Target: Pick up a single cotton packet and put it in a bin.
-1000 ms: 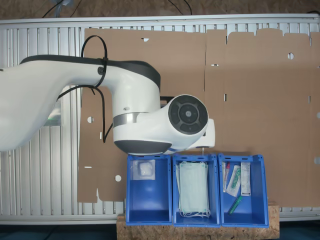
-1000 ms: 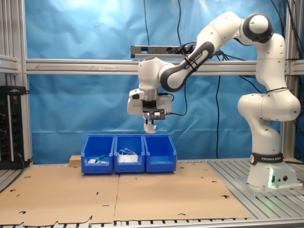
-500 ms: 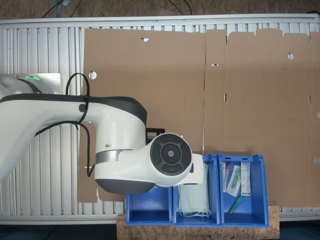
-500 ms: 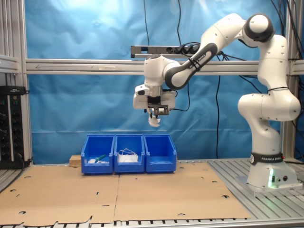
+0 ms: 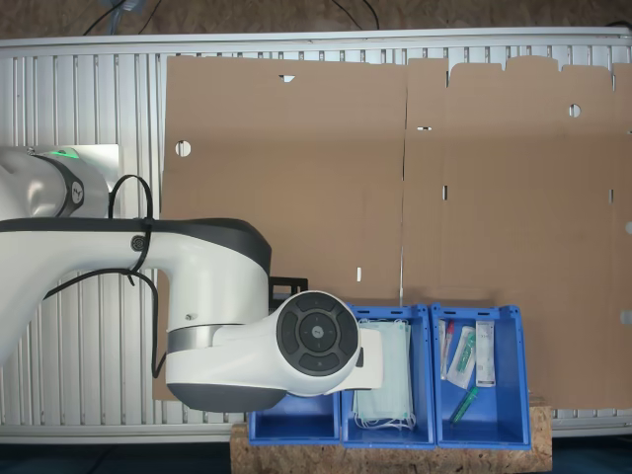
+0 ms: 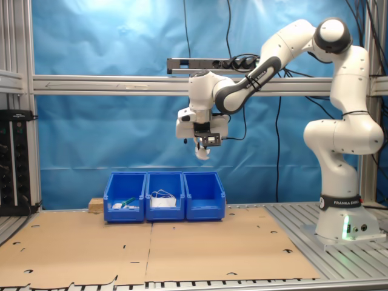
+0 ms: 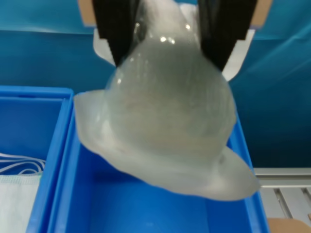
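Observation:
In the second exterior view my gripper (image 6: 203,147) hangs high above the row of blue bins, over the bin (image 6: 204,196) at the second exterior view's right end. It is shut on the cotton packet (image 6: 202,153), a small white lump at the fingertips. The wrist view shows the clear packet (image 7: 165,126) with its white pad bulging between the two black fingers (image 7: 115,30), dangling over the open blue bin (image 7: 146,208) below. In the first exterior view the arm's wrist (image 5: 316,334) covers the gripper and most of that bin (image 5: 291,423).
Three blue bins stand side by side at the cardboard sheet's (image 6: 182,242) far edge. The middle bin (image 5: 383,427) holds pale green face masks (image 5: 380,380); the end bin (image 5: 481,430) holds long wrapped items. A wooden block (image 6: 94,205) lies beside the bins. The robot base (image 6: 339,224) stands at the second exterior view's right.
The gripper, still holding the packet, has risen a little and shifted toward the second exterior view's right. In the first exterior view the arm now covers the end bin.

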You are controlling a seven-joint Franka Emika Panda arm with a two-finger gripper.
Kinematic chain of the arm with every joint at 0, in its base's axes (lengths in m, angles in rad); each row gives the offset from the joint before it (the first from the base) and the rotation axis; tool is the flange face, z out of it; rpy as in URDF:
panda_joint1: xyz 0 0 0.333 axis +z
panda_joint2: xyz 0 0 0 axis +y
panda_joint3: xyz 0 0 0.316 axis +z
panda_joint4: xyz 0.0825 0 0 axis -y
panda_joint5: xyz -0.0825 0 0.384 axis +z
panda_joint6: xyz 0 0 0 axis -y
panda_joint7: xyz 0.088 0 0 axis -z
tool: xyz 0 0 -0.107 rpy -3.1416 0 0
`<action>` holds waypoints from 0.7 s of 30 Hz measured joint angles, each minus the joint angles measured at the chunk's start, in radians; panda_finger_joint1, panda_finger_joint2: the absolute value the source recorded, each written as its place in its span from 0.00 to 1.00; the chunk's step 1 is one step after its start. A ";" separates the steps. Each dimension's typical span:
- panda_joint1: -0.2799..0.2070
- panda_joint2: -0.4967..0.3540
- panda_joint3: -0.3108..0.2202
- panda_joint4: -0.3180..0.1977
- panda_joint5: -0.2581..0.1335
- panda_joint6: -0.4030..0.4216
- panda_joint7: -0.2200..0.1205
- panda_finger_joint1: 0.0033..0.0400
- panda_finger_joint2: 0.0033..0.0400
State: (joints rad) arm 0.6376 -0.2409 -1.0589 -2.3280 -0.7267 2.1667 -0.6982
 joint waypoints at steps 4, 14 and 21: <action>0.000 -0.002 -0.003 -0.003 -0.016 -0.006 0.000 0.11 0.11; 0.000 -0.004 -0.008 -0.007 -0.044 -0.017 0.000 0.11 0.11; 0.000 -0.004 -0.008 -0.008 -0.055 -0.020 0.000 0.11 0.11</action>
State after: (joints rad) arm 0.6376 -0.2449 -1.0667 -2.3355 -0.7815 2.1472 -0.6983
